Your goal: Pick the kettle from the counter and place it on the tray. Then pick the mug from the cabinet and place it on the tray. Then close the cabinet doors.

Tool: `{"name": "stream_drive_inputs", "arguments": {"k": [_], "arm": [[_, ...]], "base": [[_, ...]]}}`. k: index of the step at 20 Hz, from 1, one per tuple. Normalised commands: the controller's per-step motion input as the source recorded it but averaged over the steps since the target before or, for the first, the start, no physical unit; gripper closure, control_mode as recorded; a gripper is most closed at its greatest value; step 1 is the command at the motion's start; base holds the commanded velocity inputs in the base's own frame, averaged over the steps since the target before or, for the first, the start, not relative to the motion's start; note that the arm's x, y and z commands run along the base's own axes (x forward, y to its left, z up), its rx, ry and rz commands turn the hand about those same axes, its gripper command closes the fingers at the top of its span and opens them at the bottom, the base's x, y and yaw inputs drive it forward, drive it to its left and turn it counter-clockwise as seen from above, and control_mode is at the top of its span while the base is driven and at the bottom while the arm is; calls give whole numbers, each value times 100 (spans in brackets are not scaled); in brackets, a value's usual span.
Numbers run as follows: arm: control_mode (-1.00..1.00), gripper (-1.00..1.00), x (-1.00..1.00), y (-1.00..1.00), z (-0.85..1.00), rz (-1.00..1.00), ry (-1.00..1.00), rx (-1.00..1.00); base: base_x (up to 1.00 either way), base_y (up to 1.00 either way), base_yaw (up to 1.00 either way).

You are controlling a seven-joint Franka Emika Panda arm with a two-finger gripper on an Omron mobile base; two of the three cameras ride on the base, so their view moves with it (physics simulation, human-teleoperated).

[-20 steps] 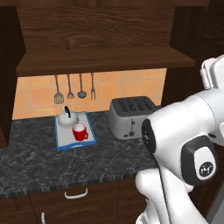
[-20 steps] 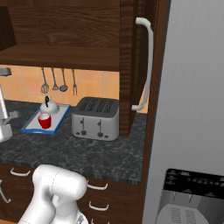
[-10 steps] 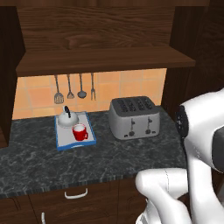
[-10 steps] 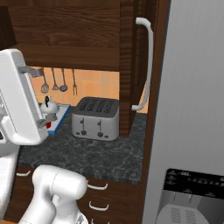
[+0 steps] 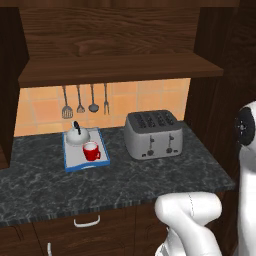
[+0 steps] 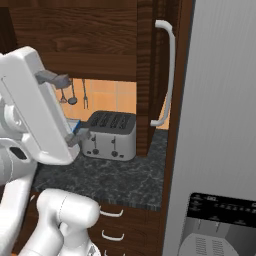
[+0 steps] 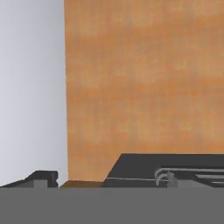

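In the left base view, the long dark marbled stone counter (image 5: 115,182) runs from 9 to 3 o'clock across the lower half. On it, at about 8 o'clock from centre, lies the flat light-grey tray with a blue rim (image 5: 75,161), its long axis running near to far. The small bright red mug (image 5: 91,151) stands upright on the tray's near right part; its handle points to the right. Just behind it, at the tray's far end, sits the squat white kettle (image 5: 77,136), its thin black handle upright. At 3 o'clock from the tray stands a boxy silver toaster (image 5: 152,133). Above, the dark brown wood wall cabinet (image 5: 115,47) stands open. In the right base view, one cabinet door (image 6: 159,75) stands swung out at 12 o'clock, its silver bar handle vertical. Whether the gripper is wide or narrow, I cannot tell.
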Motion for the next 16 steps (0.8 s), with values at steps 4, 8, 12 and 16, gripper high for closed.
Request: {"name": "stream_drive_inputs", "arguments": {"k": [4, 8, 12, 16], "arm": [[-100, -100, -47, -31, 3, 0, -30, 0], [-100, -100, -11, -37, 10, 0, -20, 0], [-100, -100, 9, -25, 4, 4, -1, 0], [-100, -100, 18, -14, 1, 17, 0, 0]], "base": [[0, 0, 0], [0, 0, 0], [0, 0, 0], [0, 0, 0]]}}
